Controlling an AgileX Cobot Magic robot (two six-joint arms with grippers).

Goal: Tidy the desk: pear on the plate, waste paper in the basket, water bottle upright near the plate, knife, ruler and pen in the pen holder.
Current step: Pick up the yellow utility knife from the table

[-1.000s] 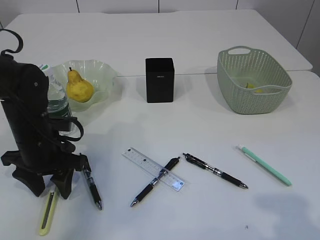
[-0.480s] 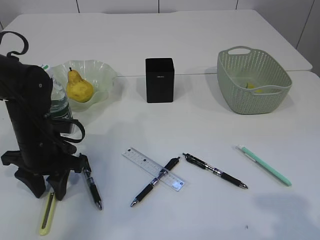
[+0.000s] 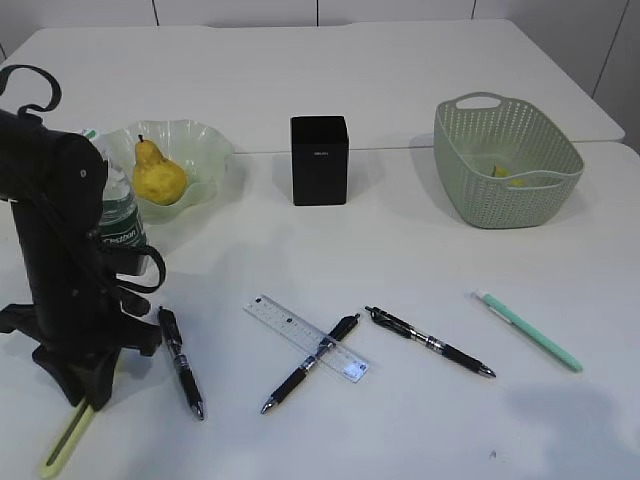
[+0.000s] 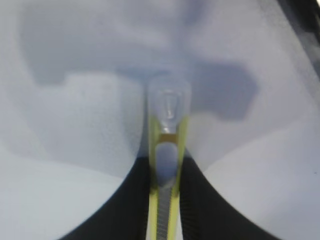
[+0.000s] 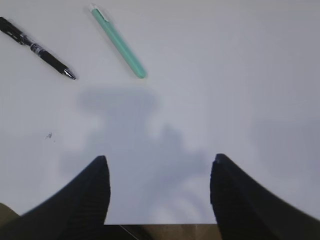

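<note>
- The left tool (image 3: pixel 82 392) stood at the near-left corner of the tabletop (image 3: pixel 420 250), its fingers (image 4: pixel 120 210) clamped on the yellow-green knife (image 3: pixel 66 441); in the left wrist view the knife (image 4: pixel 166 165) ran up between the two dark fingers, its clear tip pointing away over the white surface.
- The right tool (image 5: pixel 157 187) hung above bare tabletop with its fingers spread wide, gripping nothing.
- The pear (image 3: pixel 158 174) sat in the pale green plate (image 3: pixel 205 150) at the far left, with the water bottle (image 3: pixel 115 210) upright just beside the plate, partly hidden by the left arm.
- The black pen holder (image 3: pixel 319 160) stood at the middle rear, well apart from the green basket (image 3: pixel 505 165) on the right, which held something yellowish.
- The clear ruler (image 3: pixel 290 327) lay near the front centre with a black pen (image 3: pixel 310 363) across it.
- Another black pen (image 3: pixel 181 362) lay just beside the left tool, a third (image 3: pixel 430 342) to the ruler's right.
- A mint-green pen (image 3: pixel 528 330) lay farthest right.
</note>
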